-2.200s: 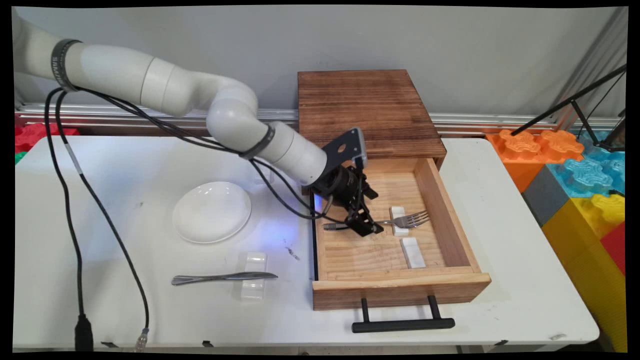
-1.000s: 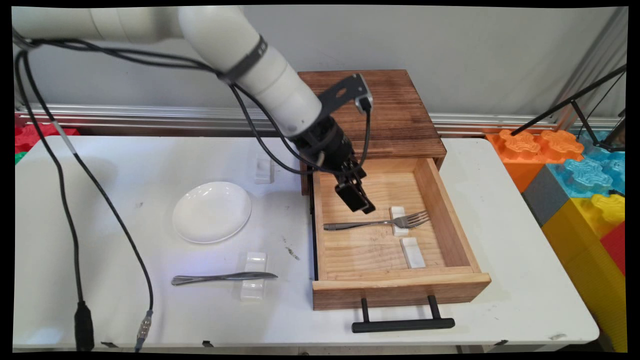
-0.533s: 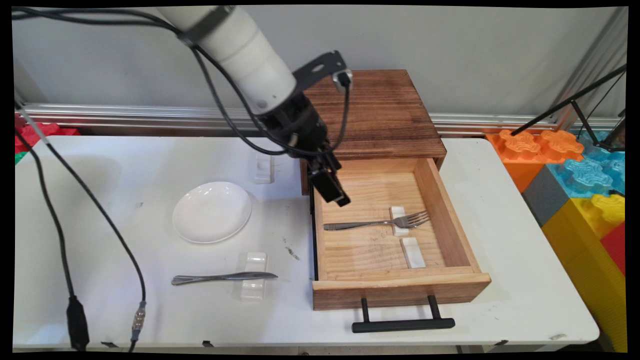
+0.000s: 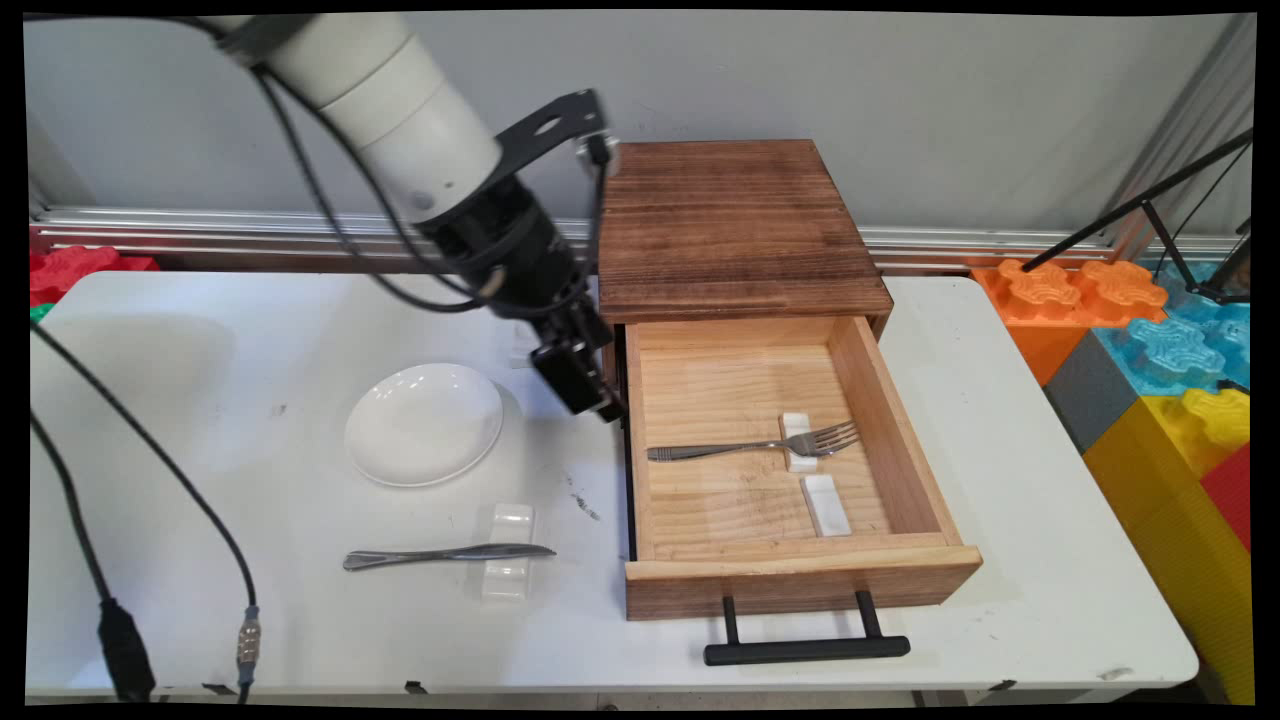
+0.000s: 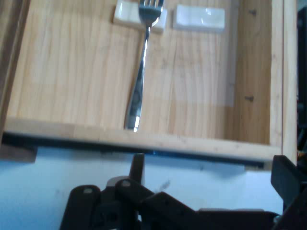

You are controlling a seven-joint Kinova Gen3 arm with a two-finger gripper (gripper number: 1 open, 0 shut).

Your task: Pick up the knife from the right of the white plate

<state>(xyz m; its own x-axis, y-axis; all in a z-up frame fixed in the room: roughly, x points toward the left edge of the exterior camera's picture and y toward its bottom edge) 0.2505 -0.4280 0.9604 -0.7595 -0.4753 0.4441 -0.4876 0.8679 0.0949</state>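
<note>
Two white rests [image 4: 812, 470] lie in the open wooden drawer [image 4: 900, 440], the fork [image 4: 755, 446] propped on one of them. The hand [image 4: 585, 385] hangs above the tabletop [image 4: 300, 330] just beside the drawer's left wall, holding nothing; its fingers are fully parted. A white plate [image 4: 423, 423] and a knife [image 4: 445, 555] on its own rest [image 4: 508, 520] lie to the left.
</note>
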